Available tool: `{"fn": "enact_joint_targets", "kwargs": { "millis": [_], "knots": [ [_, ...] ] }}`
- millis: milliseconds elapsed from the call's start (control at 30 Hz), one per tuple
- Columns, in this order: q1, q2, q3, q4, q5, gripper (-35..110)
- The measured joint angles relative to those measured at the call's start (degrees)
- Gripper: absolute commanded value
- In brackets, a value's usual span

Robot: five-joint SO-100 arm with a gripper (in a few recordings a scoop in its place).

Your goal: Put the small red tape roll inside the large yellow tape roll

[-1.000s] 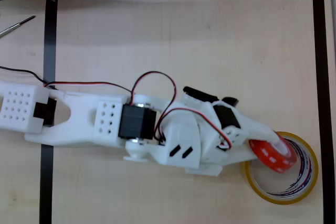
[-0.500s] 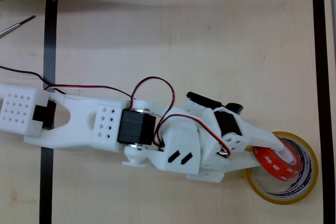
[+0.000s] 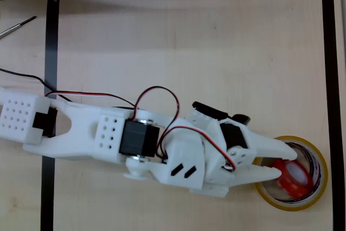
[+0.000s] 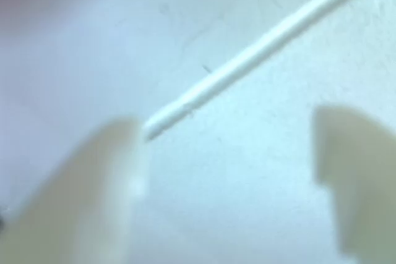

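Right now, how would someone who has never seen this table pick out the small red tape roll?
In the overhead view, follow the black tape border to the table's lower right corner, where the large yellow tape roll lies flat. The small red tape roll sits tilted within its hole, just beyond the white gripper. It is glossy red, far smaller than the thin yellow ring around it.

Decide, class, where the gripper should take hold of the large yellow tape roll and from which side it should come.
Grip the large yellow tape roll by its thin wall on the free left side, coming from above, one finger inside the hole and one outside. It lies flat, too wide to span, and the small red tape roll sits inside right of the middle.
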Motion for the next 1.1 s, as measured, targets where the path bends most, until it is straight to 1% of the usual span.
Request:
{"fn": "enact_joint_targets", "kwargs": {
  "millis": [300,400,533,700,833,867,900,1000,1100],
  "knots": [
    [0.0,0.0,0.0,0.0,0.0,15],
    [0.18,0.0,0.0,2.29,3.43,17],
    [1.14,2.02,0.0,12.66,15.12,18],
    [3.96,12.57,0.0,28.74,36.91,19],
    [6.77,21.09,0.0,40.43,54.49,16],
    [7.47,22.76,0.0,43.77,58.45,12],
    [8.0,23.99,0.0,47.29,61.61,11],
    [9.49,28.3,2.2,53.53,66.53,11],
    [9.58,39.64,17.49,54.93,67.15,11]
  ]
}}
